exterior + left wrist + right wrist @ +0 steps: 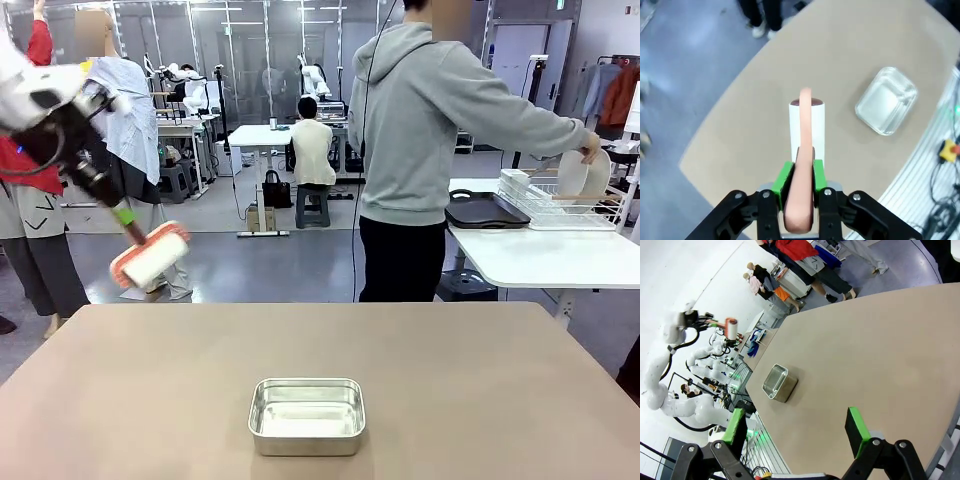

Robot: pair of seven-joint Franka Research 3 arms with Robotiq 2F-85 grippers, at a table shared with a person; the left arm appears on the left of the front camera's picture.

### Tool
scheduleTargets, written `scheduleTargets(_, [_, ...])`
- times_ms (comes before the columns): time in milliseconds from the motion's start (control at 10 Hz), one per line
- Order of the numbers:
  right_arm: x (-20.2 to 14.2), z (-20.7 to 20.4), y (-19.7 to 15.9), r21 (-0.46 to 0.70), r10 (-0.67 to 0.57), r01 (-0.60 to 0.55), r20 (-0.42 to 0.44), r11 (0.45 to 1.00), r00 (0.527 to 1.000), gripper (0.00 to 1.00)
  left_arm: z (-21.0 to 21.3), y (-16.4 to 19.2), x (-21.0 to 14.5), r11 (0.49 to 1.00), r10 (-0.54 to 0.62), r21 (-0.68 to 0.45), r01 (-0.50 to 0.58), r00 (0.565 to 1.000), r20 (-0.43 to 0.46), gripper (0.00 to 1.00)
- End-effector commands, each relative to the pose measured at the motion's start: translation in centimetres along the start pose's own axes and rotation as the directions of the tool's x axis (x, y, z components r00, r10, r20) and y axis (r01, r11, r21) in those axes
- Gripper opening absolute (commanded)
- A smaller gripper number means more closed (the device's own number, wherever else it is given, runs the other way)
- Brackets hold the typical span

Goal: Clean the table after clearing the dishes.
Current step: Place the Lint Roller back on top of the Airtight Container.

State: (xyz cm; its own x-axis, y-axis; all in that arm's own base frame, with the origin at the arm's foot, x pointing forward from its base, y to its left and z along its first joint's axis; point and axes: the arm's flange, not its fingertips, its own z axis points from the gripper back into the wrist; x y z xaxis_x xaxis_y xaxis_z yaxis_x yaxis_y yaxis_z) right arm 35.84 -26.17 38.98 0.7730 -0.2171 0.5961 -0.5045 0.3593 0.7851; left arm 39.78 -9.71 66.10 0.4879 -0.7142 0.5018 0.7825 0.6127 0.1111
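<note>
Left gripper [799, 187] jaws clamped on lint roller [150, 255] handle, raised above desk [480, 380] far-left corner. Right gripper [797, 432] jaws wide, holding nothing. Steel pan [306, 415] near front edge.

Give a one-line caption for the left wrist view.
Left gripper clamps a lint roller above the table, steel pan nearby.

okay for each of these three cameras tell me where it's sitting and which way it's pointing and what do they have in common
Front view: fixed between the arms, facing across the table toward the person; the left end effector holds a roller.
Left wrist view: looks down along its own fingers, shut on the roller's handle, over the table.
Right wrist view: rolled sideways, looks across the table past its open fingers.
Shared: the steel pan appears in all three.
</note>
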Motion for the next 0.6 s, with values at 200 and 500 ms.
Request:
scheduleTargets(200, [-0.2, -0.2, 0.4, -0.011, 0.007, -0.007, 0.009, 1.0, 1.0, 1.0, -5.1, -11.3, 5.1, 0.862, -0.507, -0.02, 0.507, 0.862, 0.003, 0.22])
scheduleTargets(500, [-0.2, -0.2, 0.4, -0.011, 0.007, -0.007, 0.009, 1.0, 1.0, 1.0, -10.2, -18.3, 7.3, 0.747, -0.658, -0.139, 0.65, 0.752, -0.019, 0.22])
